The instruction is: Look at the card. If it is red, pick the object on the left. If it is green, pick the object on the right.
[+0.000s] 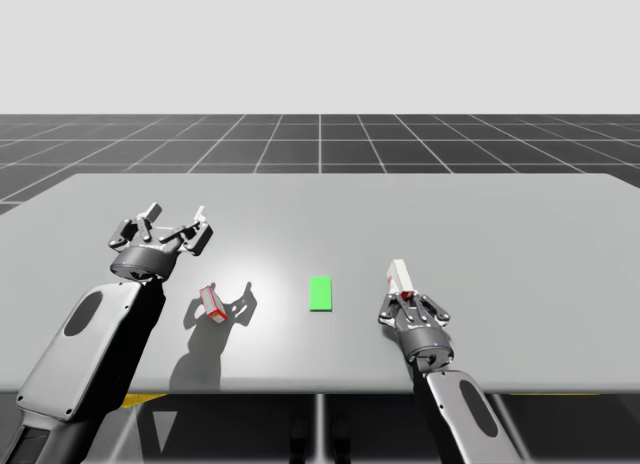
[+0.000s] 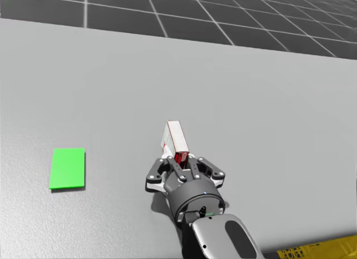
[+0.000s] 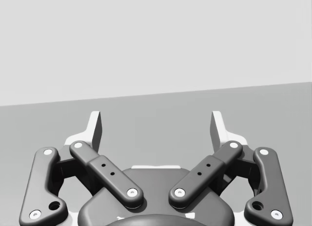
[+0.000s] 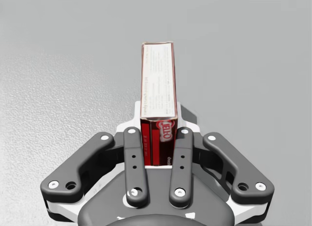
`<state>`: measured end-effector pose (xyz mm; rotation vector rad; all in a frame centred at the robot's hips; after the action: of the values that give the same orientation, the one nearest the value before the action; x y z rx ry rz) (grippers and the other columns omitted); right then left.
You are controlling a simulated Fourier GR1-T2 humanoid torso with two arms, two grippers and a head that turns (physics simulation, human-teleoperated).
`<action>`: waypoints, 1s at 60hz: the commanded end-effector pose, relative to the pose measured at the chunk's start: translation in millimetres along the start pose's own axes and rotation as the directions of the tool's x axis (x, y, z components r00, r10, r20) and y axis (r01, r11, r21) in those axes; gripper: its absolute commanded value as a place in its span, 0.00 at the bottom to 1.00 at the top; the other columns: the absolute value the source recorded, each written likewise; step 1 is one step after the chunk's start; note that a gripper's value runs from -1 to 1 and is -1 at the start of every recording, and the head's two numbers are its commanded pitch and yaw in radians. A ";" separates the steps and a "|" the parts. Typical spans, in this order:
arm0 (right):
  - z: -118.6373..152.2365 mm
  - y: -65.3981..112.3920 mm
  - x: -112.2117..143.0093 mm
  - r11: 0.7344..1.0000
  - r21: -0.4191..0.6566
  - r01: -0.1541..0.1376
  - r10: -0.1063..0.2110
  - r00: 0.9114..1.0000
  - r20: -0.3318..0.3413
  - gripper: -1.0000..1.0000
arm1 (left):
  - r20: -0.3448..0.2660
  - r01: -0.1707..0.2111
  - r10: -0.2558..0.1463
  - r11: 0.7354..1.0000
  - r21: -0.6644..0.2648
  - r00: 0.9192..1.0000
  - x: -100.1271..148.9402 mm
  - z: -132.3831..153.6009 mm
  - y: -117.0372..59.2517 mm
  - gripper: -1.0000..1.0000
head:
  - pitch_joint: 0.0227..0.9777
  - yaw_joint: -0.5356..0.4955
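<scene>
A green card (image 1: 320,293) (image 2: 67,168) lies flat on the grey table (image 1: 500,224). Left of it a small red and white box (image 1: 211,303) rests on the table. To the card's right my right gripper (image 1: 402,296) (image 2: 179,158) (image 4: 158,138) is shut on a second red and white box (image 1: 400,279) (image 2: 174,137) (image 4: 158,89), which juts forward from between the fingers. In the high view that box sits just above the table surface; whether it touches I cannot tell. My left gripper (image 1: 172,221) (image 3: 157,126) is open, raised behind and left of the left box, with nothing between its fingers.
The table's front edge (image 1: 320,392) runs just behind both wrists. A dark tiled floor (image 1: 320,139) lies beyond the table's far edge.
</scene>
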<state>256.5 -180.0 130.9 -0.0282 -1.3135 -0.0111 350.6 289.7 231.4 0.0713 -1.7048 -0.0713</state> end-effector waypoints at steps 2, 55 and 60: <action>-0.5 -1.5 -7.8 0.998 -0.056 0.016 -0.018 1.000 -0.021 1.00 | -0.001 0.002 -0.002 1.000 -0.001 1.000 -0.7 -0.3 -0.2 0.00 | 0.68 0.18; 9.7 -28.1 82.1 0.996 -0.075 0.040 -0.025 0.980 0.195 1.00 | 0.005 -0.001 0.001 1.000 -0.006 1.000 -1.4 0.4 -1.2 0.00 | 0.43 0.14; 13.8 -32.8 100.6 0.995 -0.093 0.039 -0.014 0.967 0.253 1.00 | 0.004 0.000 0.000 1.000 -0.006 1.000 -1.5 0.6 -1.2 0.00 | 0.43 0.14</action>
<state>257.8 -197.2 189.7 -0.0239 -1.4547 -0.0273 350.2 288.2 229.8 0.0657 -1.7091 -0.0759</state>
